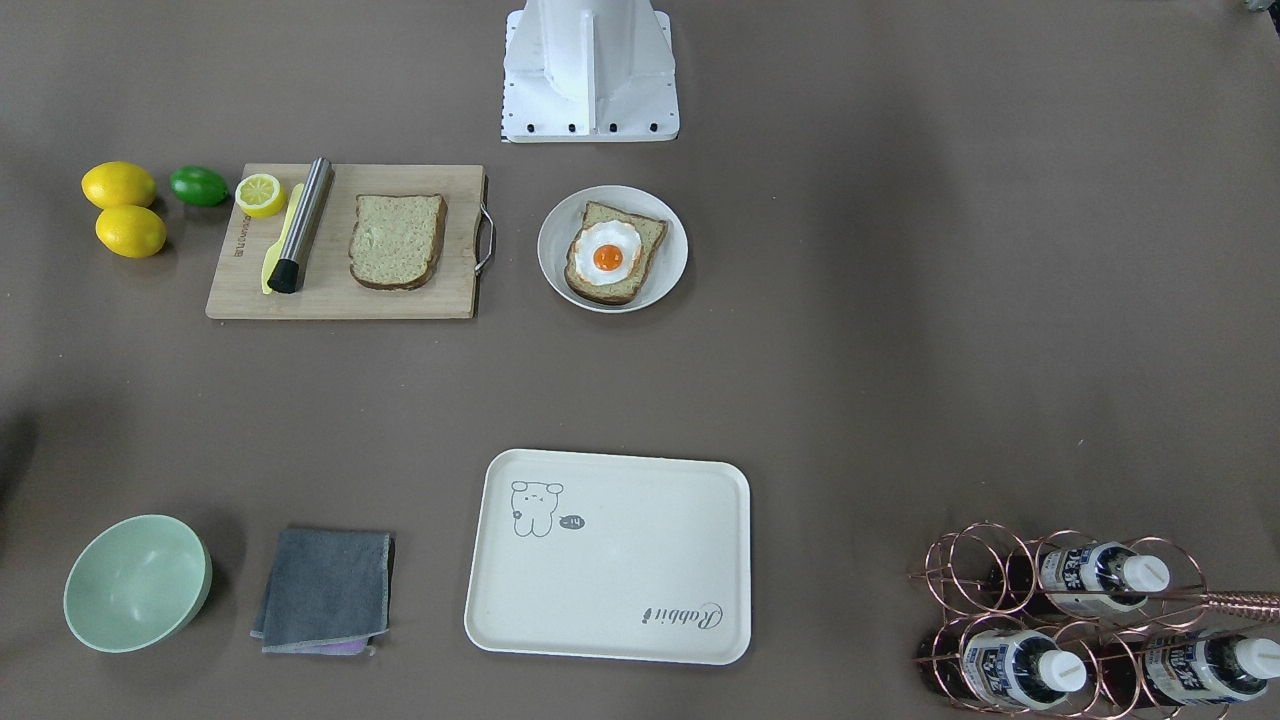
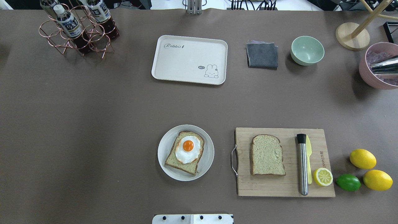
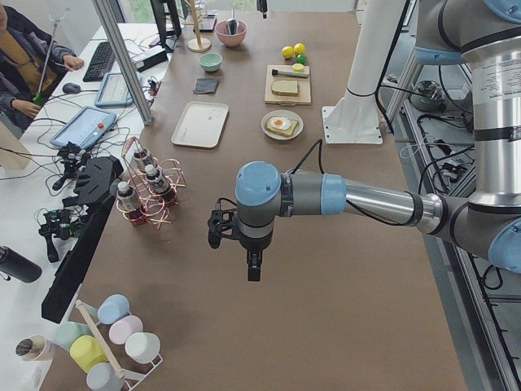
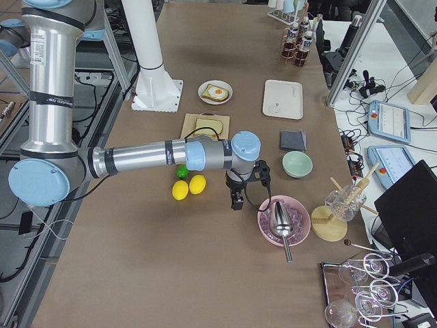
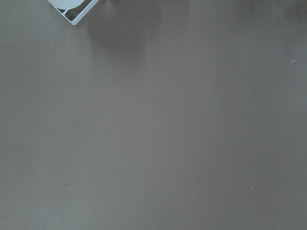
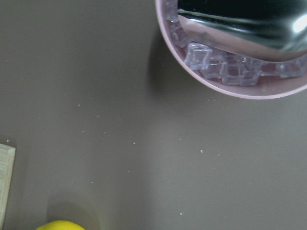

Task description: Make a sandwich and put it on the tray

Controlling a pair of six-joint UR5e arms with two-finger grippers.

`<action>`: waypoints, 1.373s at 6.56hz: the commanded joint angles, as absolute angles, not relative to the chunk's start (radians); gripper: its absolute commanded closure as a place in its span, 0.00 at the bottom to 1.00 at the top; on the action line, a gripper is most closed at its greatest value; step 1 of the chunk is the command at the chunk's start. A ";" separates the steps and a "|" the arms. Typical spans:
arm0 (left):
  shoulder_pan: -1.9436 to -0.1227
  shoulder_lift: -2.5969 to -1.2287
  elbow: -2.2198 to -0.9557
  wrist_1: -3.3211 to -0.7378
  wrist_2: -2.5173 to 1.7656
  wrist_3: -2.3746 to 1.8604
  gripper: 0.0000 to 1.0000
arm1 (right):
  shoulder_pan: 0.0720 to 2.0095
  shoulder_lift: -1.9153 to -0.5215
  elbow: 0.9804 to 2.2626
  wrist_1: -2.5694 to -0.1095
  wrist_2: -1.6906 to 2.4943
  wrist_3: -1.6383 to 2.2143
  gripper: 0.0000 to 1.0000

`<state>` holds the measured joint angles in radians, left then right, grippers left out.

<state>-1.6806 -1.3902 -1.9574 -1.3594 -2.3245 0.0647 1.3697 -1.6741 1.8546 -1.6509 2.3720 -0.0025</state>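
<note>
One bread slice (image 1: 584, 281) with a fried egg (image 1: 607, 255) on top lies on a round white plate (image 1: 553, 250); it also shows in the overhead view (image 2: 174, 162). A second bare slice (image 1: 397, 240) lies on the wooden cutting board (image 1: 330, 298). The cream tray (image 1: 620, 565) with the drawing and "Rabbit" script lies bare across the table (image 2: 186, 62). My left gripper (image 3: 253, 267) hangs over bare table far from the food. My right gripper (image 4: 237, 201) hangs near the pink bowl. I cannot tell whether either is open or shut.
On the board lie a steel cylinder (image 2: 302, 165), a yellow knife (image 2: 309, 155) and a lemon half (image 2: 322, 176). Two lemons (image 2: 362, 158) and a lime (image 2: 348, 182) sit beside it. A green bowl (image 2: 307, 50), grey cloth (image 2: 262, 55), bottle rack (image 2: 77, 29) and pink ice bowl (image 2: 377, 67) stand at the far side.
</note>
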 commanded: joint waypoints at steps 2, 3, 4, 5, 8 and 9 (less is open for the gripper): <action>-1.671 -1.374 -1.996 -1.362 -2.344 0.055 0.03 | 1.154 -1.674 1.974 -1.514 2.379 0.387 0.00; -1.667 -1.374 -1.997 -1.365 -2.347 0.055 0.03 | 1.088 -1.677 1.971 -1.412 2.378 0.525 0.00; -1.666 -1.374 -1.999 -1.367 -2.355 0.058 0.05 | 1.022 -1.677 1.971 -1.317 2.370 0.649 0.00; -1.640 -1.376 -1.996 -1.364 -2.406 0.054 0.05 | 0.958 -1.677 1.971 -1.227 2.364 0.740 0.00; -1.637 -1.374 -1.977 -1.364 -2.407 0.054 0.03 | 0.754 -1.667 1.968 -0.984 2.240 1.103 0.00; -1.635 -1.379 -1.962 -1.364 -2.408 0.054 0.03 | 0.674 -1.648 1.970 -0.968 2.153 1.199 0.01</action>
<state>-1.6368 -1.3755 -1.9755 -1.3637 -2.4067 0.0537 0.7685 -1.6645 1.9696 -1.0208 2.2434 1.0697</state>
